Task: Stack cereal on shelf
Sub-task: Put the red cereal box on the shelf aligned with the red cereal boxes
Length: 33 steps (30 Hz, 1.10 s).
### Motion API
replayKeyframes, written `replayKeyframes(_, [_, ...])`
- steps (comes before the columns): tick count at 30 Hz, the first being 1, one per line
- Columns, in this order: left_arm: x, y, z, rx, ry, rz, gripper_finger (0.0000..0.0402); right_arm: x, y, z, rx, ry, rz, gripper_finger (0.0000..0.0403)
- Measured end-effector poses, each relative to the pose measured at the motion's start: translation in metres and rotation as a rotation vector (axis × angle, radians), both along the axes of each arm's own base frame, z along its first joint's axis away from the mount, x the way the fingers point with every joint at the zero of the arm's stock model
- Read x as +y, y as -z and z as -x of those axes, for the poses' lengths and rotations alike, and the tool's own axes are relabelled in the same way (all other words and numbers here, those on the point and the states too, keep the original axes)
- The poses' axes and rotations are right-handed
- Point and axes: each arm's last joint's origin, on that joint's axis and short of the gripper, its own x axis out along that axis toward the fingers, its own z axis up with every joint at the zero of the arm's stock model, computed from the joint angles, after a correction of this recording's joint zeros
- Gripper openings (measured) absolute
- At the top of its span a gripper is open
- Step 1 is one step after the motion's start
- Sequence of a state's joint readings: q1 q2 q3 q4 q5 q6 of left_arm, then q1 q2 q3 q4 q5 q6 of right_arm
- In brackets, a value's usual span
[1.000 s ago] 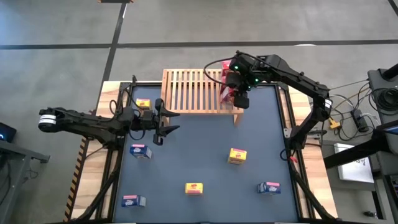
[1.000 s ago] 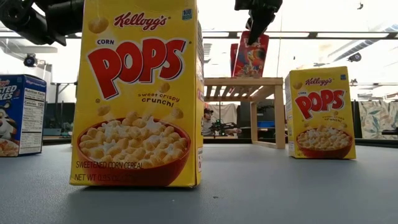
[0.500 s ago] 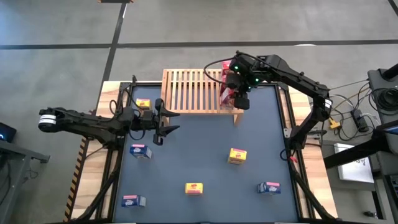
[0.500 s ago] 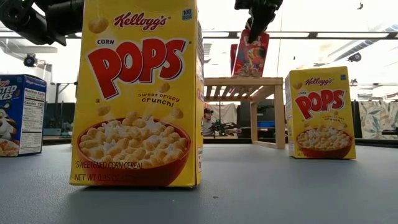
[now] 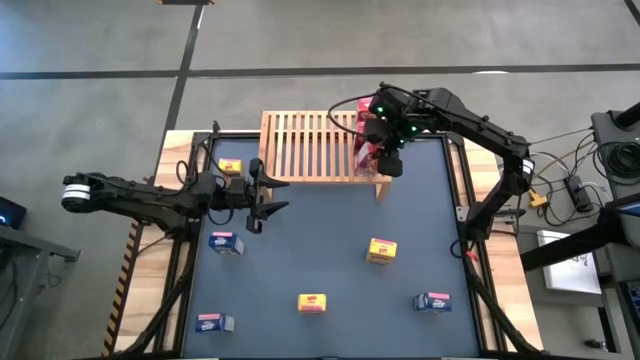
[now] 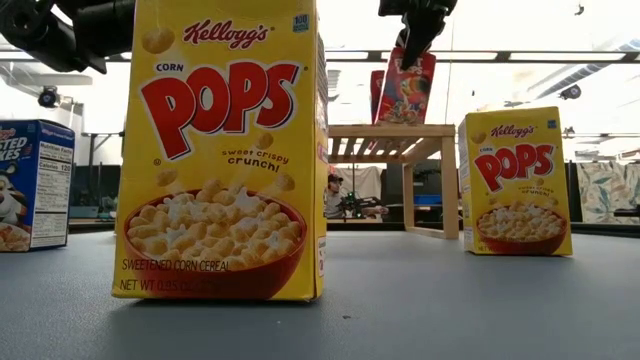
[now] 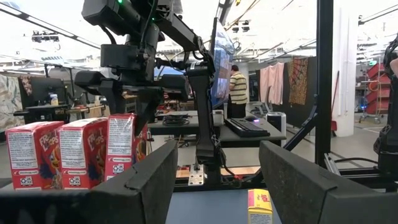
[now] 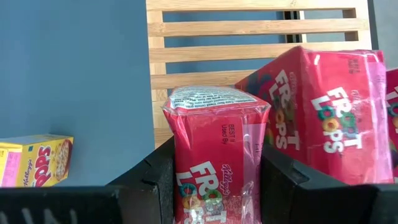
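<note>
Dark blue matting covers the table (image 5: 320, 240), and a wooden slatted shelf (image 5: 305, 140) stands at its far edge, with a busy workshop visible beyond it in the low view. At the shelf's right end the right gripper (image 5: 388, 160) is clamped on a red cereal box (image 8: 214, 149), its two fingers pressed against the box's sides in the right wrist view; that box stands upright just beside two other red boxes (image 7: 59, 152) already on the slats. The left gripper (image 5: 262, 195) hangs over the mat in front of the shelf's left half, its fingers spread apart and holding nothing. Six boxes are on the mat, well apart from each other: yellow ones (image 5: 380, 251) near the middle, front and far left, and blue ones (image 5: 226, 242) at the left and along the front. From here the main risk appears to lie at the shelf. The held box sits very close to its neighbour, so a sideways drift as the fingers let go could nudge that box and topple the row. It also stands near the shelf's front right corner, where a tilted release might tip it off the edge onto the mat. A finger dragging on the shiny wrapper while pulling away could pull the box over as well.
</note>
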State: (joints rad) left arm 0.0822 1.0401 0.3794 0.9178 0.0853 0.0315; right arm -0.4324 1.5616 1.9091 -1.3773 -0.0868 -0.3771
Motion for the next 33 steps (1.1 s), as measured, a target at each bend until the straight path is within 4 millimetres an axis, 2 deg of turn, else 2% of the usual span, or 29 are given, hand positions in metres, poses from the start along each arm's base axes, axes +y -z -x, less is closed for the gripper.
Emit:
replayKeyframes(5, [0.0000,0.0000,0.0000,0.000,0.000,0.000,0.0210,0.0000,0.0000,0.0001,0.001,0.000,0.000,0.0160])
replayKeyframes(20, [0.0000,0.0001,-0.0001,0.001,0.000,0.000,0.0210,0.0002,0.0001,0.0002,0.003,-0.002,0.000,0.0260])
replayKeyframes(26, [0.0000,0.0002,-0.0001,0.002,0.000,0.001,0.0210,0.0005,0.0006,0.0011,0.015,-0.020,0.005,0.0274])
replayKeyframes(33, [0.0000,0.0005,-0.0001,0.006,0.000,0.001,0.0210,0.0020,-0.0011,0.0050,0.026,-0.013,0.006,0.0269])
